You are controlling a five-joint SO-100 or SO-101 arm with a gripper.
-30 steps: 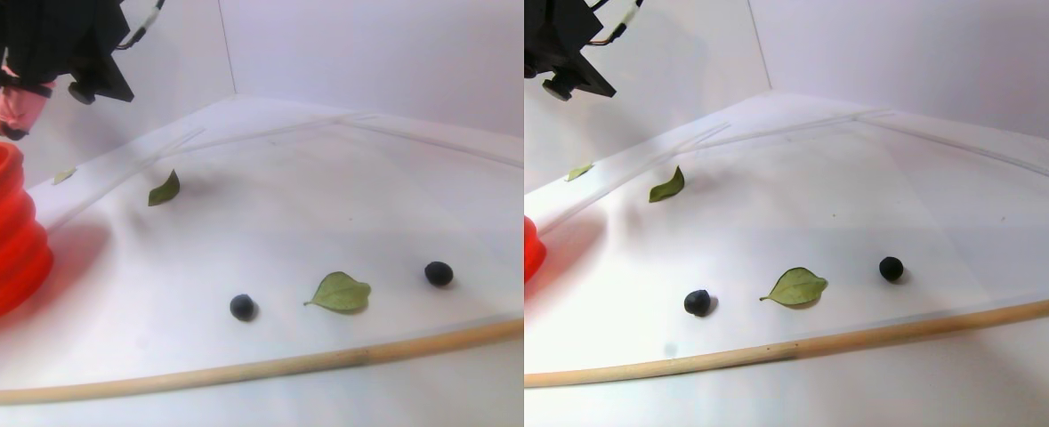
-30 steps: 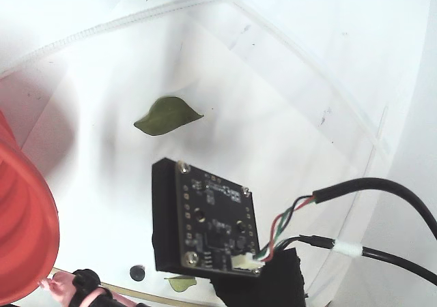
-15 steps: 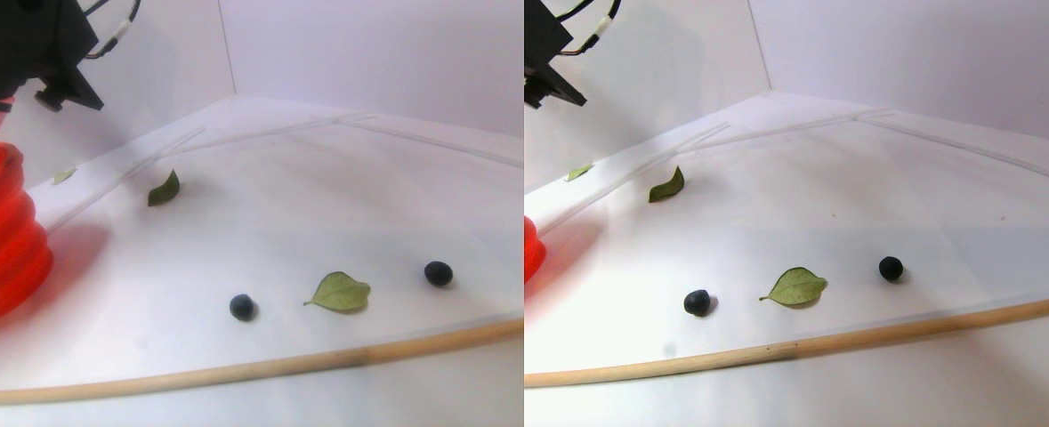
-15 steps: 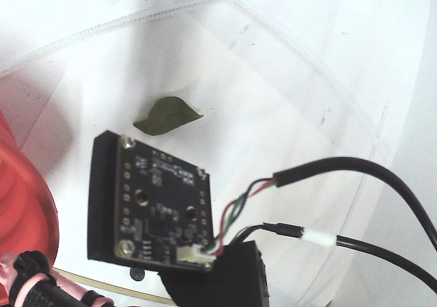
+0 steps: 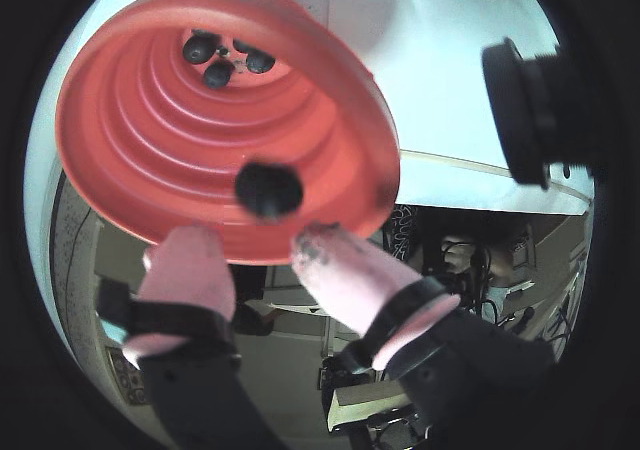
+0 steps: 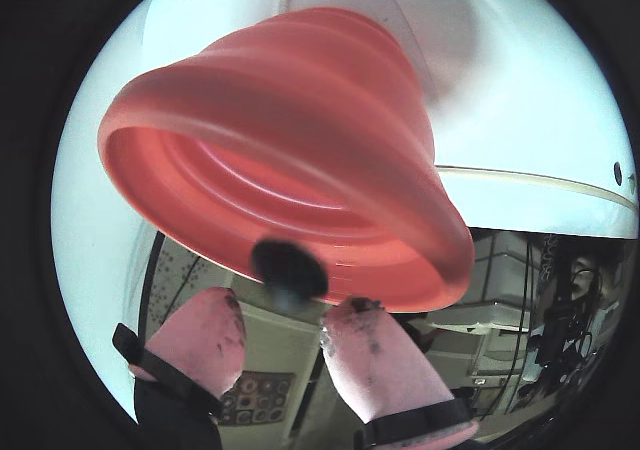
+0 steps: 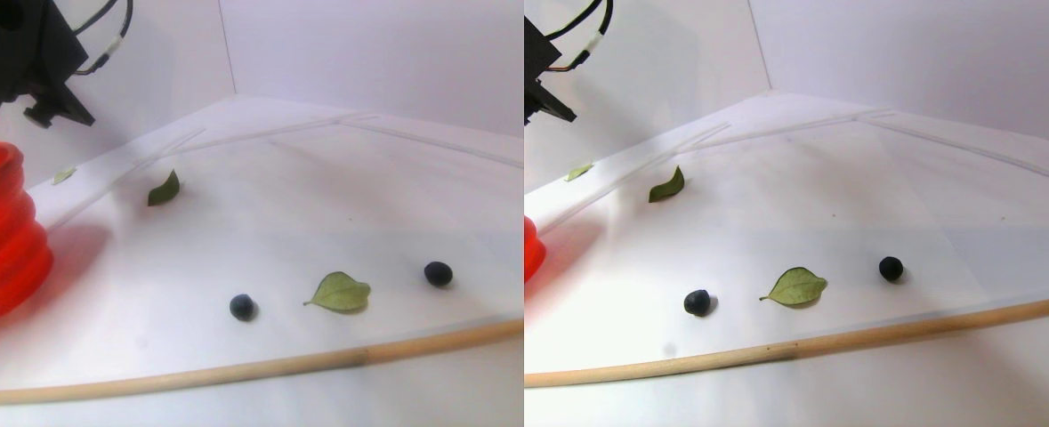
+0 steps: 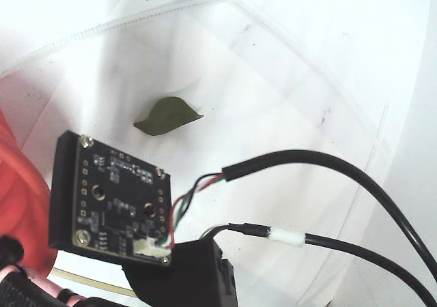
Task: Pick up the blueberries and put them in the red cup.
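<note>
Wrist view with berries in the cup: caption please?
Open gripper drops a berry into the red cup holding four more.

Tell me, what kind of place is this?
Probably a hobby or lab test bench: a plain white table with white walls, scattered blueberries and leaves, and cluttered shelves beyond the red cup.

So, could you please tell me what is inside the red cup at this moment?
In a wrist view, the red cup holds four blueberries on its bottom. A fifth berry appears in mid-air at the rim, beyond the open tool. Its body hides part of the near wall.
</note>
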